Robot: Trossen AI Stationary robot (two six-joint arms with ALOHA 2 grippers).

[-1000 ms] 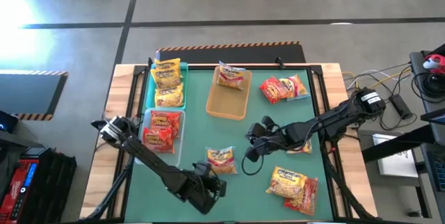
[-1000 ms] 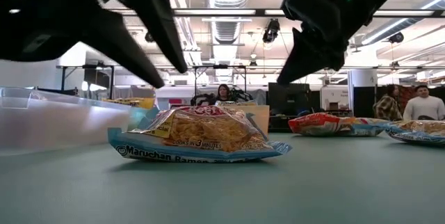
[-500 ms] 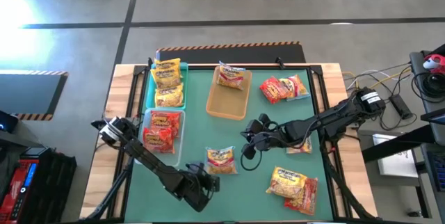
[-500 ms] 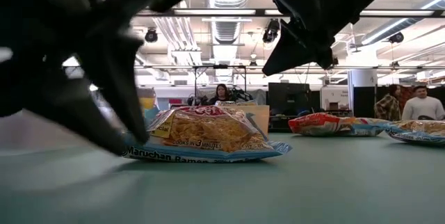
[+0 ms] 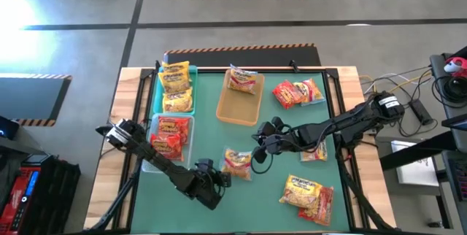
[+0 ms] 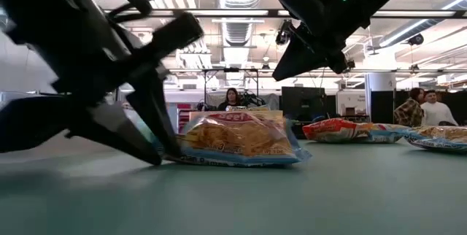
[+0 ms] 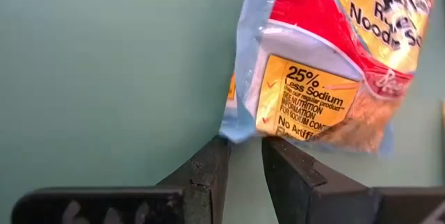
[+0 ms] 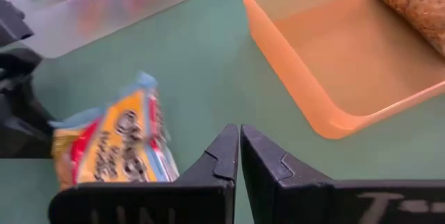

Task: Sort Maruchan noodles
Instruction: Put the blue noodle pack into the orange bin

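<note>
Meanwhile, on the green desk (image 5: 211,140), sorting had moved on: the left arm's jaws (image 5: 220,181), which a second before hovered short of the loose noodle packet (image 5: 237,162), had slid in low and pushed against its blue corner, the jaws slightly apart with nothing between them. The packet appeared nudged slightly toward the far side and tilted. The teal tray (image 5: 175,87) already held yellow packets, the clear tray (image 5: 171,136) red ones, and the tan tray (image 5: 241,98) a single packet at its far end. The right arm's jaws (image 5: 257,156), closed tight and empty, had drifted closer and hung above the desk, to the right of the packet. A lift toward a tray looked likely next.
</note>
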